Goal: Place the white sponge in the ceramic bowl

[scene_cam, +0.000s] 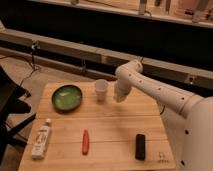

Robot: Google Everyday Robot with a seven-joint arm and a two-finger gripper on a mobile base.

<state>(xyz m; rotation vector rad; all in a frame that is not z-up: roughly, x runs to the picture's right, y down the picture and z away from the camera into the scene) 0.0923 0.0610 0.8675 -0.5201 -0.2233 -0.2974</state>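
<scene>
- Near edge of the pale wooden slatted desk (110, 125): a white labelled bottle (41, 141) lies at the left, a slim red-orange stick-shaped object (85, 142) in the middle and a black oblong block (140, 146) at the right. None belongs to the task.
- Far left: the round, shallow, glossy green ceramic bowl (67, 97), with nothing white inside it.
- Far centre: a small white cup (101, 89), just right of the bowl.
- Just right of the cup: the gripper (119, 96) on the white jointed arm (150, 86), low over the desk and apart from the bowl. Whether its jaws are spread or pressed together cannot be told.
- White sponge: none lies apart on the desk. A pale mass at the gripper's tip may be it, but this is uncertain.
- Progress, as a judgement: placement is not done. A carry leftward past the cup and a release over the bowl remain.
</scene>
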